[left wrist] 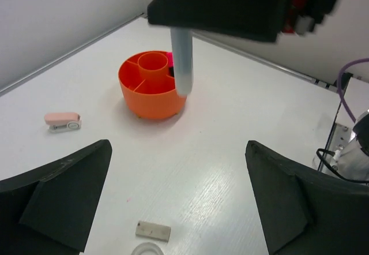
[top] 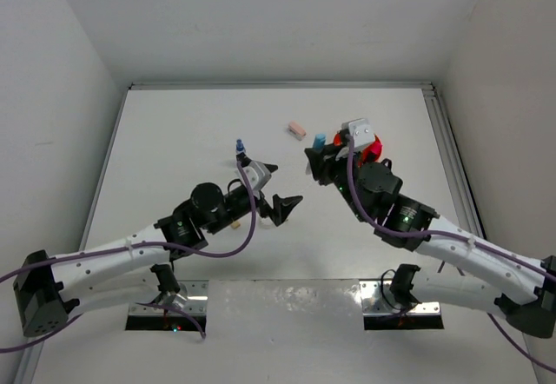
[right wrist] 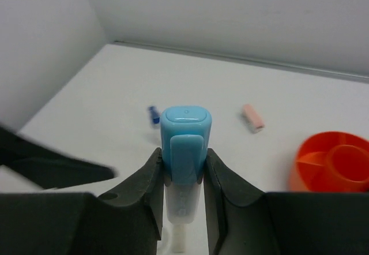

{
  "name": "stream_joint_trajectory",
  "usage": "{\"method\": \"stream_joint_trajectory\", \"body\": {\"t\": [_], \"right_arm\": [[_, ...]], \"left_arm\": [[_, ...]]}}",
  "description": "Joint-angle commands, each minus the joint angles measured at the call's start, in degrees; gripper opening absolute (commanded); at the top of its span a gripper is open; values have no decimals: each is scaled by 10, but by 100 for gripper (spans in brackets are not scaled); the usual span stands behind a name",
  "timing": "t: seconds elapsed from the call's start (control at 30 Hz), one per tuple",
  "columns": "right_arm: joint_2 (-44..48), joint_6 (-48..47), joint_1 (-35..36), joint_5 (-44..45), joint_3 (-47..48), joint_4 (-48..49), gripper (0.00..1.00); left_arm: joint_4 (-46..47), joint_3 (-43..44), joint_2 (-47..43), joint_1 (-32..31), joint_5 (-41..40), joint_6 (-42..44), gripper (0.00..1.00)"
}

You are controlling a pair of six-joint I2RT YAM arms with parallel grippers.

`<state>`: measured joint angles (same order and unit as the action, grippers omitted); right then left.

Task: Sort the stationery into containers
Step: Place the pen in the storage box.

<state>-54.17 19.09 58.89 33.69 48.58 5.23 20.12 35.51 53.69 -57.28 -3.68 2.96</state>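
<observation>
The right gripper [right wrist: 184, 158] is clamped on the light blue tube [right wrist: 185, 129], its 2 fingers [right wrist: 149, 183] pressed against the tube just below the cap. The tube hangs nearly upright from the grip, cap end up and lower end pointing down at the table [top: 174, 141].

The orange tub [right wrist: 331, 165] lies to the right of the held tube and a little farther away, near it but not under it. In the right wrist view its rim sits off to the right of the fingers, and from above it is half hidden behind the right wrist.

The coming move, as I judge it, is a short carry right and slightly far until the tube's lower end stands over 1 of the compartments, then a release. With the long axis already vertical, no turn of the wrist looks needed. The right arm is plainly the nearer one to the tub.

The left gripper [left wrist: 177, 151] has its jaws wide apart and holds nothing, high over the table left of the tube. A beige eraser [left wrist: 153, 231] and a clear tape ring [left wrist: 147, 249] lie on the table beneath it. A pink block [left wrist: 62, 122] and a blue-capped bottle [top: 241, 147] lie farther off, left of the tub
</observation>
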Motion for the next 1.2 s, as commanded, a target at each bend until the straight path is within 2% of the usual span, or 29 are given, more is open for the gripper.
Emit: {"method": "stream_joint_trajectory", "body": {"t": [0.0, 0.1, 0.17, 0.2, 0.23, 0.27, 0.3, 0.33, 0.4, 0.47, 0.57, 0.83, 1.17], "right_arm": [[9, -72, -61, 33, 19, -24, 0], [9, -73, -216, 7, -2, -28, 0], [7, -60, -281, -41, -31, -4, 0], [2, -44, -342, -63, -38, 3, 0], [-2, -36, -370, -120, -50, 13, 0], [-19, -27, -427, -156, -53, 20, 0], [-31, -13, -456, -196, -57, 26, 0], [-44, -6, -481, -274, -62, 42, 0], [-89, 2, -542, -351, -65, 64, 0], [-115, -8, -564, -397, -65, 100, 0], [-152, -30, -576, -396, -57, 109, 0], [-243, -9, -582, -414, -74, 177, 0], [-260, -29, -585, -424, -132, 272, 0]], "left_arm": [[-37, 5, -32, 3, -24, 3, 100], [-75, 4, -66, 5, -48, 12, 100], [-98, 2, -78, 8, -80, 9, 100], [-105, 0, -89, 8, -93, 1, 100], [-120, -2, -94, 8, -103, -2, 100], [-126, -4, -104, 12, -123, -11, 100], [-133, -7, -105, 14, -133, -17, 100], [-146, -7, -109, 17, -144, -23, 100], [-161, -8, -110, 25, -148, -42, 100], [-179, -7, -110, 32, -150, -45, 100], [-185, -9, -105, 39, -158, -43, 100], [-154, -8, -73, 50, -169, -32, 100], [-155, 1, -56, 74, -163, -23, 100]]}}
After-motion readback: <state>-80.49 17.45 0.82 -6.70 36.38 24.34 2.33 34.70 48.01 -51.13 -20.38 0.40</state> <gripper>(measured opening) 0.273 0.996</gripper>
